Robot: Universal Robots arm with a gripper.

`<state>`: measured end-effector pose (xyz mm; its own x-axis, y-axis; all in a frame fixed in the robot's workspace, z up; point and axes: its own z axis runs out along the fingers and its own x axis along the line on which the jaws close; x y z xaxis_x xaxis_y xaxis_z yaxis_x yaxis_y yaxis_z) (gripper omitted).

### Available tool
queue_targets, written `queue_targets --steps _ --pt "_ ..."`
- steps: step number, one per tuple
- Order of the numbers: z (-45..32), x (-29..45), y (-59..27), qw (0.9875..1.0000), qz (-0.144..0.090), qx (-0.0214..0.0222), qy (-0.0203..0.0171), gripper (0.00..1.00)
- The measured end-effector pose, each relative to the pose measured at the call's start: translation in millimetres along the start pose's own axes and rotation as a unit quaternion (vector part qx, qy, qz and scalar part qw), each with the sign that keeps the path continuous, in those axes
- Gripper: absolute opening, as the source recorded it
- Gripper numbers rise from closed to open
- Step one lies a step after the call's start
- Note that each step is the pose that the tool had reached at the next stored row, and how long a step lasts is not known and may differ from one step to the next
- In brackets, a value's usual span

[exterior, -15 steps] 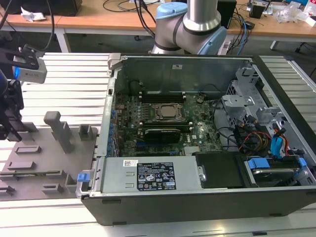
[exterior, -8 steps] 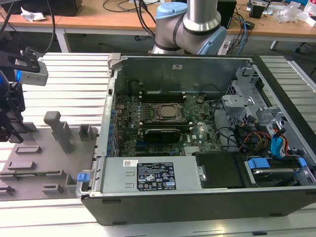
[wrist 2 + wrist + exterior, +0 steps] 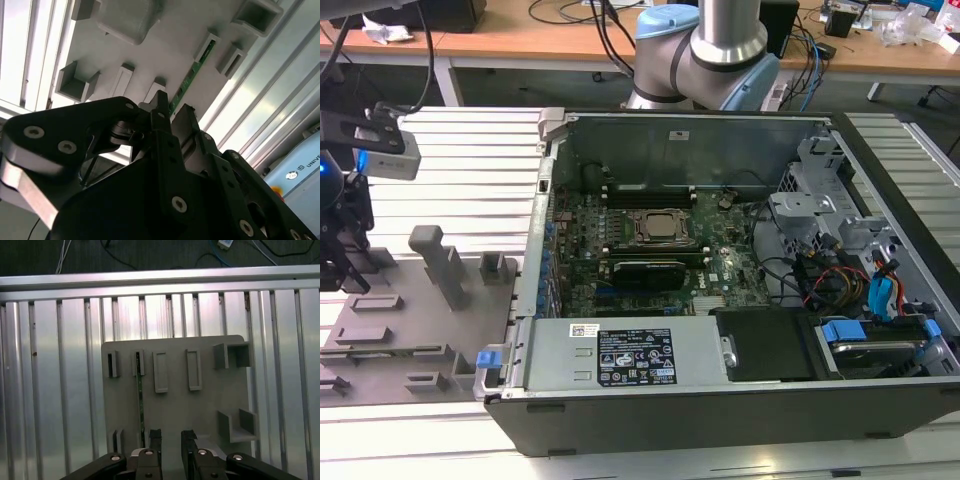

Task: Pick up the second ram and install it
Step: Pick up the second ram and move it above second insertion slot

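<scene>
The second ram [image 3: 140, 405] is a thin green stick standing on edge in the slots of a grey holder plate [image 3: 175, 410]; it also appears in the second wrist view [image 3: 192, 75]. My gripper [image 3: 171, 436] hovers above the plate, open, with nothing between its black fingers [image 3: 155, 436]. The ram runs just beside one finger, outside the gap. In the second wrist view the gripper [image 3: 172, 107] is close over the stick's near end. In the exterior view the gripper [image 3: 342, 250] hangs at the far left over the holder plate [image 3: 390, 300].
An open computer case [image 3: 720, 400] takes up the middle and the exterior view's right, with the motherboard, processor socket [image 3: 658, 226] and long black memory slots [image 3: 650, 190] inside. The plate carries grey blocks [image 3: 445, 262]. The ribbed aluminium table [image 3: 55, 390] surrounds it.
</scene>
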<state>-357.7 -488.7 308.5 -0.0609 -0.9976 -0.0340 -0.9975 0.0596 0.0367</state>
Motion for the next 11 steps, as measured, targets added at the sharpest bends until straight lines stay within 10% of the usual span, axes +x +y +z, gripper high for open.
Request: queue_targets --steps 11 --pt "6.7 0.2 -0.3 1.0000 0.000 0.0000 0.0000 0.30"
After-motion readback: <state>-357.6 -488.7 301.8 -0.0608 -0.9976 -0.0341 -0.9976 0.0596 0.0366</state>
